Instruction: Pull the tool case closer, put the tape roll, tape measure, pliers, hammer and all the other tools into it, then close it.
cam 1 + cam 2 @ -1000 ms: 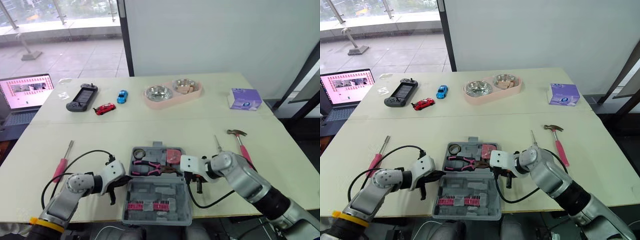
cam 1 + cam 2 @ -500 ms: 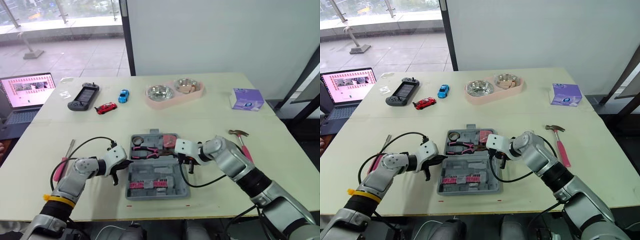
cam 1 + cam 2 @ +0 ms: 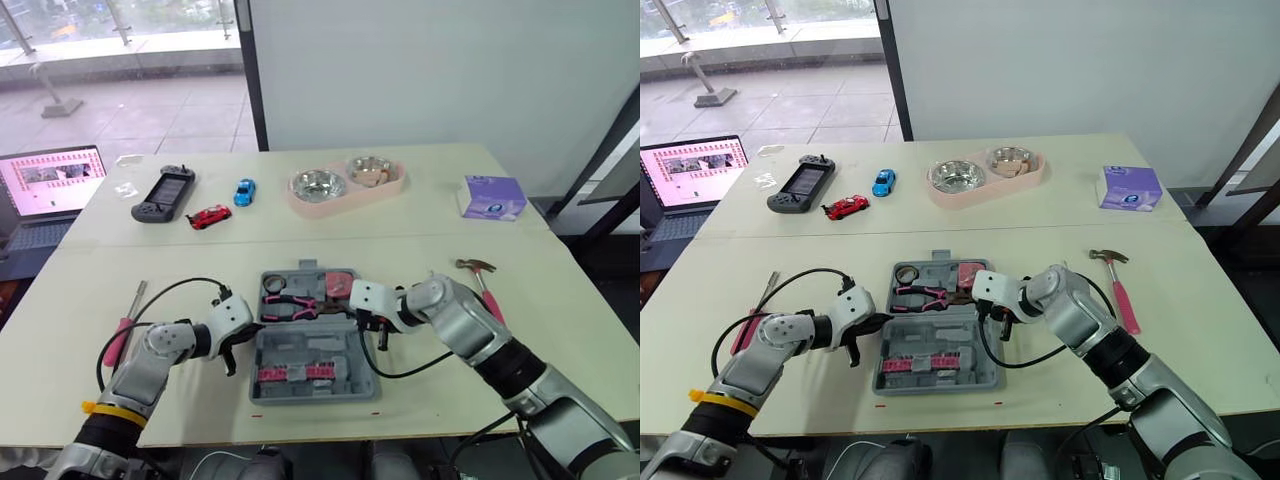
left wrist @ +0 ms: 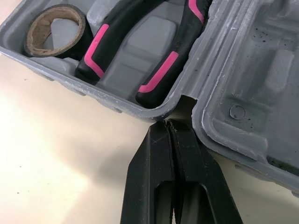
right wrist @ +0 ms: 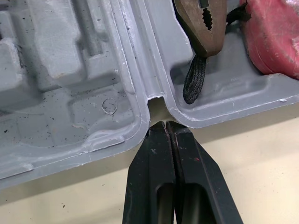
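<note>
Jaws of the left gripper (image 4: 167, 126) are pressed together, tips at the hinge notch on the left side of the tool case (image 3: 312, 348); those of the right gripper (image 5: 164, 126) are likewise pressed together at the matching notch on its right side, and neither pinches anything. Lying open and flat, the case sits at the near middle of the worktop (image 3: 560, 340), between the two arms, so the pulling-in looks about done. Its far half already holds the tape roll (image 4: 80, 32), the pliers (image 4: 154, 79) and the red tape measure (image 5: 275, 37). Left to do, by my reading: the hammer (image 3: 484, 288) lies on the worktop right of the case, a pink-handled screwdriver (image 3: 118, 342) lies well to its left, and the lid is not yet closed.
</note>
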Robot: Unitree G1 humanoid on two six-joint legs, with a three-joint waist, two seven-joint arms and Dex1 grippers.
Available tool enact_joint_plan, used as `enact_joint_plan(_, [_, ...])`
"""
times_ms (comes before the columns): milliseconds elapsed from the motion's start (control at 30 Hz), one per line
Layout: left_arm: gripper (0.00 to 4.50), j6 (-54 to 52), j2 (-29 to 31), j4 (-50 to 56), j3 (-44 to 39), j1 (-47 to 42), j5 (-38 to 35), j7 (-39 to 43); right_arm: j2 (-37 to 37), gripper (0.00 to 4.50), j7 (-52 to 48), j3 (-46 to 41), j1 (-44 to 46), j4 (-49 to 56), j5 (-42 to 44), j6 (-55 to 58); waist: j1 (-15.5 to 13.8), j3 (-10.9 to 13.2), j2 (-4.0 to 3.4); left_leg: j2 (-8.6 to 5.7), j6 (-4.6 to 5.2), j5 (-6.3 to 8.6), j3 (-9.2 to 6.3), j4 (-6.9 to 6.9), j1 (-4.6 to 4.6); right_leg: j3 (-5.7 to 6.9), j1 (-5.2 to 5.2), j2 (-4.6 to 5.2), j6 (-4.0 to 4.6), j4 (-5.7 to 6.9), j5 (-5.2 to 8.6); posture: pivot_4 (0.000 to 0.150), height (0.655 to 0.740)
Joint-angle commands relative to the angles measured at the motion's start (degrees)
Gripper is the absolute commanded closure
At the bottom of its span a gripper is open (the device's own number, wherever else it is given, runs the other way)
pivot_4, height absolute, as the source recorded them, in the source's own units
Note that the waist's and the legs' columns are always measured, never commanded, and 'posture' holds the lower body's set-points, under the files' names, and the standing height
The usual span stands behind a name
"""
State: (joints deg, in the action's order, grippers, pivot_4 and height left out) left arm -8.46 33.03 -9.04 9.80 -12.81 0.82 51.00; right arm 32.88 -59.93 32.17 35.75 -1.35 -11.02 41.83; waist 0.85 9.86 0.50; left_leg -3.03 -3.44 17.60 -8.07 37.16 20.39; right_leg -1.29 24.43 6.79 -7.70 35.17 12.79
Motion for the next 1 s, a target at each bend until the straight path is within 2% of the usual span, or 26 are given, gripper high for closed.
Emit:
enact_joint_plan(33, [4.44,-1.07,-1.13,1.7,2.47,1.94,-0.4,1.13,-0.44,4.5,-0.77,-0.46,-0.47,4.71,1.37,0.07,-0.02,0.0,0.0,0.0,0.0,0.0,0.0,0.0,0.0,0.0,0.0,0.0,0.0,-0.01,0.0,0.15,0.736])
enact_joint_plan(333, [4.44,-2.51,-1.45,4.26,2.84,3.66,-0.39,0.81,0.06,4.5,-0.68,-0.2,-1.94,7.97,1.71,2.42,-0.04,0.0,0.0,0.0,0.0,0.0,0.0,0.0,0.0,0.0,0.0,0.0,0.0,0.0,0.0,0.15,0.736])
enact_joint_plan(833, [4.44,-3.17,-1.26,4.5,2.42,3.91,-0.29,0.35,0.29,4.5,-0.14,-0.06,-1.99,7.09,1.19,2.29,-0.04,0.0,0.0,0.0,0.0,0.0,0.01,0.01,-0.01,0.0,0.0,0.0,0.0,0.01,0.0,0.15,0.736])
enact_joint_plan(1000, [4.44,-3.96,1.43,4.77,-1.87,4.14,-1.46,-0.27,3.17,4.5,-0.38,-3.93,-2.33,5.7,2.51,1.54,0.08,0.01,0.01,0.0,0.0,0.0,0.01,0.01,0.0,0.0,0.0,0.0,0.0,0.01,0.0,0.15,0.736])
